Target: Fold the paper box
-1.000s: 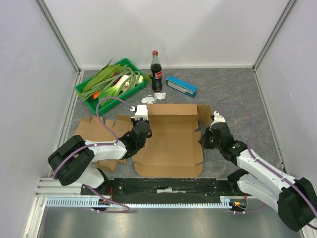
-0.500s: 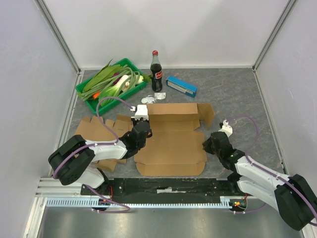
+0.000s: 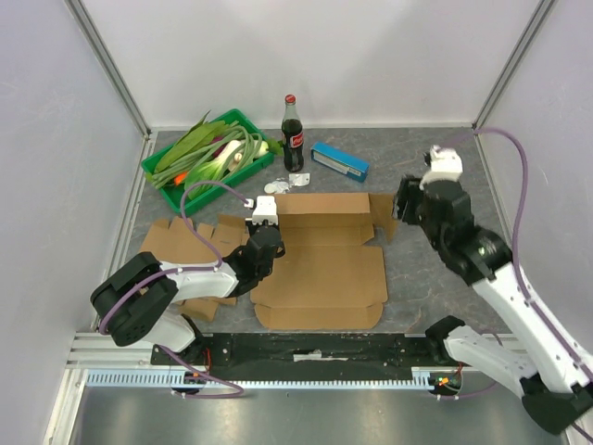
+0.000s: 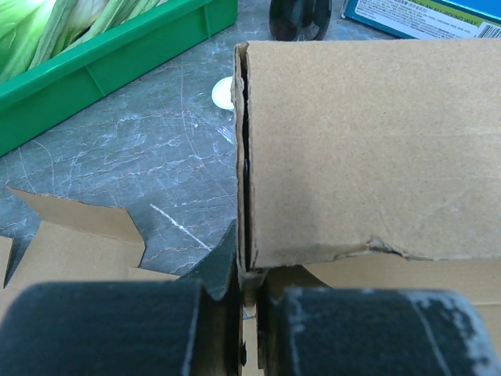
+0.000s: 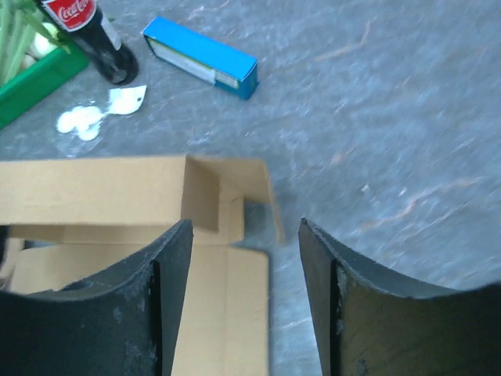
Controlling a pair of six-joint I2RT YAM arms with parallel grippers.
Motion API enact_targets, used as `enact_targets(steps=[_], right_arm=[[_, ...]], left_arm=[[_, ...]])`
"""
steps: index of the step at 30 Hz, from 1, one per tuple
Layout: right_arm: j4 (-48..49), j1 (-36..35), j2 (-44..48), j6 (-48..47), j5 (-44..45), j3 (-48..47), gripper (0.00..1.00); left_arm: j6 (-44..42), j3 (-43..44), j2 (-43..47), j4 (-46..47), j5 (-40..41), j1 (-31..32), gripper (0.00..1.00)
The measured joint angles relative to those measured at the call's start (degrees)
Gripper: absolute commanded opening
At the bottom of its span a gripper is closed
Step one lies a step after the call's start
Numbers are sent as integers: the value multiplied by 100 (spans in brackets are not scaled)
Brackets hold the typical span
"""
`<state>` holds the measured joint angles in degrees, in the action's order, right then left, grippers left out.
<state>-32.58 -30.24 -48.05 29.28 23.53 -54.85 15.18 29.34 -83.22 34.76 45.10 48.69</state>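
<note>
My left pincer (image 4: pixel 246 313) clamps the left edge of the paper box (image 3: pixel 320 269), lying mostly flat on the surface (image 3: pixel 435 158), to anchor it (my guess), while my right pincer (image 5: pixel 244 229) hangs open and empty above the raised right flap (image 5: pixel 262 196).

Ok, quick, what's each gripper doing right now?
Left gripper: closed on the cardboard box, at its left wall.
Right gripper: open, holding nothing.

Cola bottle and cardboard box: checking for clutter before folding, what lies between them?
Small white scraps lie there, between bottle and box, clearest in the right wrist view.
</note>
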Motion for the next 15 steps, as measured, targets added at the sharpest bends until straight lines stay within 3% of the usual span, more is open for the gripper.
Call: enact_targets(steps=[2, 6, 15], right_arm=[[-232, 87, -581, -529, -22, -730, 56], [-719, 275, -2048, -1709, -278, -1980, 53], [-1438, 487, -3351, -3622, -951, -2494, 49]], left_arm=[[0, -2, 0, 0, 9, 0, 2], [-2, 0, 15, -22, 11, 4, 2], [0, 0, 28, -42, 4, 4, 2]])
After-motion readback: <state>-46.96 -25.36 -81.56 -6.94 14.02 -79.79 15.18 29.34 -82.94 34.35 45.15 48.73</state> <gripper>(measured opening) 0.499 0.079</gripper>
